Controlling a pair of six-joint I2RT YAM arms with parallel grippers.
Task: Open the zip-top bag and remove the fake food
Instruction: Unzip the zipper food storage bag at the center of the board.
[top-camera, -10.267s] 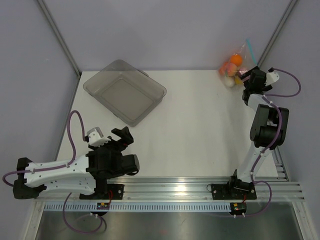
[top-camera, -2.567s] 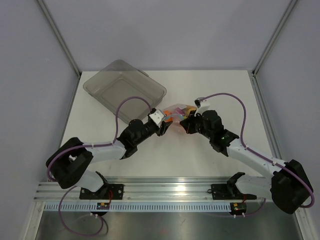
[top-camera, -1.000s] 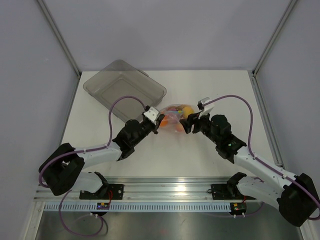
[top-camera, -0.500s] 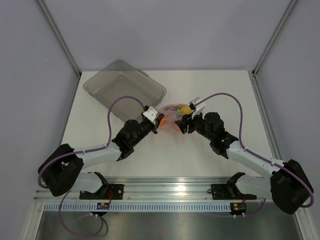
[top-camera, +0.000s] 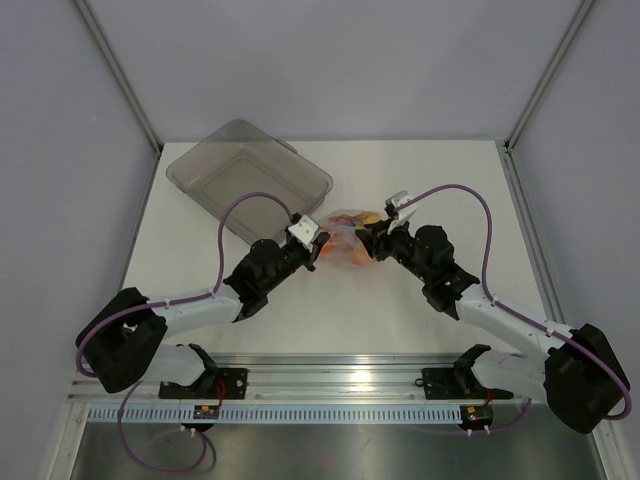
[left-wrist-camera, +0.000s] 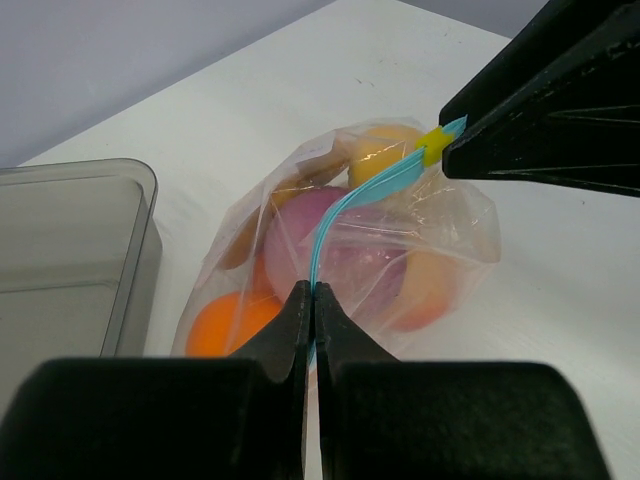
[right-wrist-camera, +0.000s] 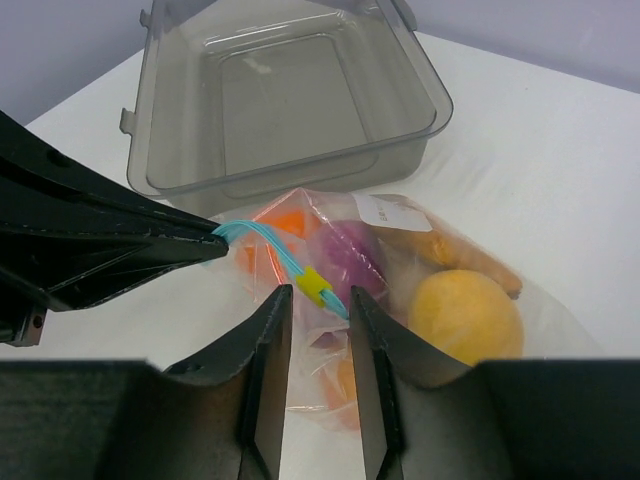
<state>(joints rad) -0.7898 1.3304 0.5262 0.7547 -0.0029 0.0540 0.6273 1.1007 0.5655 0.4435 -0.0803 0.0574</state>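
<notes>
With left gripper (left-wrist-camera: 313, 292) pinched shut on blue zip strip (left-wrist-camera: 345, 205) of zip-top bag (left-wrist-camera: 460, 215) and right gripper (right-wrist-camera: 319, 297) half-open astride yellow slider (right-wrist-camera: 314, 286), close squarely on slider, keep strip taut.

You're in a robot lab cell, not a home: bare white counter (top-camera: 420, 180), plain grey panel walls (top-camera: 330, 60), aluminium frame posts (top-camera: 115, 75), a slotted extrusion rail (top-camera: 340, 372) carrying the bolted left arm base (top-camera: 205, 380) and right arm base (top-camera: 470, 378), and exposed purple cabling (top-camera: 470, 192).
</notes>
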